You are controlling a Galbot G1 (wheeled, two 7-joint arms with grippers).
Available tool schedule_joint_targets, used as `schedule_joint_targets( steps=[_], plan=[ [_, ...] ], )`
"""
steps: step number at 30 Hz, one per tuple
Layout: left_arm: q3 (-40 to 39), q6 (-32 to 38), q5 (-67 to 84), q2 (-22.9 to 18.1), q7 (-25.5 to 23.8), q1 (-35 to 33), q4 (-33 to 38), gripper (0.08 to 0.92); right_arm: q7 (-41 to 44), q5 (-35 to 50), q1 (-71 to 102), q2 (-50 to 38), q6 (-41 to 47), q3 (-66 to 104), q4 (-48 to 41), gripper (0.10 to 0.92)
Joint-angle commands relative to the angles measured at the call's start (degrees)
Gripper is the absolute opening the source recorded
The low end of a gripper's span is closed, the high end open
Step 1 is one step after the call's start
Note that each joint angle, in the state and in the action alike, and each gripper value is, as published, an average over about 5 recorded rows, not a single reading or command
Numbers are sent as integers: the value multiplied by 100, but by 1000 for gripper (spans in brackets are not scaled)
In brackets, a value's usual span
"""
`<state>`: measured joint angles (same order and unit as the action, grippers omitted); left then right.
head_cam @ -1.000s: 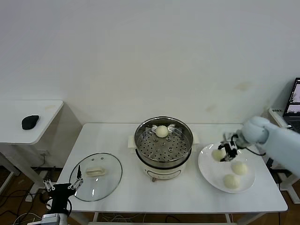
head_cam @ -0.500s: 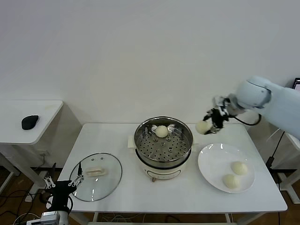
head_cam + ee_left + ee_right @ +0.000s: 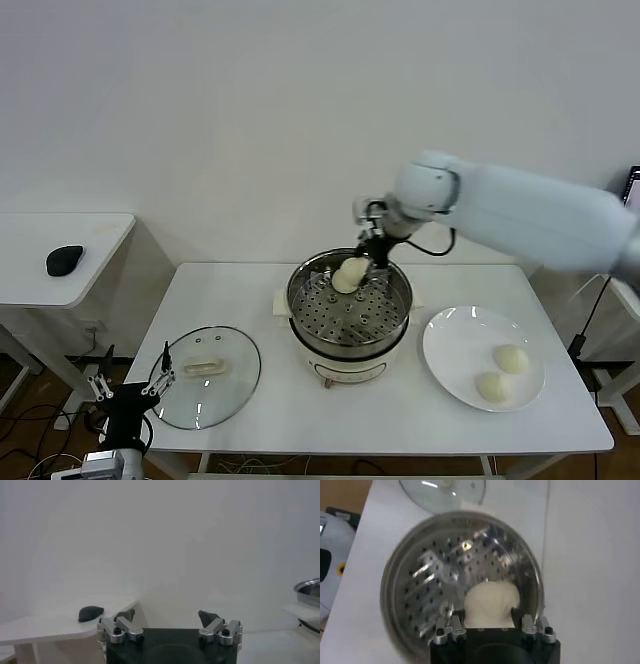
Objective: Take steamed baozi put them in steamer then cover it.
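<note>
Head view: the right gripper [image 3: 362,266] pinches a pale round steamed baozi [image 3: 351,272] over the shiny steel steamer [image 3: 348,312], apparently beside one already inside; two remain on the white plate [image 3: 450,350], the clear glass cover [image 3: 205,376] lies at left, off the pot, and the left gripper [image 3: 128,394] idles spread.

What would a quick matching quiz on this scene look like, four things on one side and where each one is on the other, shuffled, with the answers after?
Things:
1. cover
2. plate
3. mouse
4. right gripper

Places:
A. on the side table
B. over the steamer, holding a baozi
C. flat on the table, left of the steamer
D. right of the steamer, two baozi on it

Pairs: 1-C, 2-D, 3-A, 4-B
</note>
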<state>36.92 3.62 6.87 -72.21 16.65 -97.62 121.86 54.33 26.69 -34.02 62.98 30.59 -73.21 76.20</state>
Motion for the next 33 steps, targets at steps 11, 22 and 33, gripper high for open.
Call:
schedule_joint_targets(
  steps=[11, 22, 33],
  plan=[
    [12, 14, 24, 22, -6, 37, -27, 823, -239, -337, 1033, 1296, 126, 160, -1336, 585],
    [55, 41, 57, 18, -1, 15, -52, 823, -341, -386, 1078, 1326, 46, 302, -1541, 719],
    [-39, 9, 37, 10, -11, 51, -10, 823, 658, -316, -293, -238, -51, 156, -25, 823]
  ],
)
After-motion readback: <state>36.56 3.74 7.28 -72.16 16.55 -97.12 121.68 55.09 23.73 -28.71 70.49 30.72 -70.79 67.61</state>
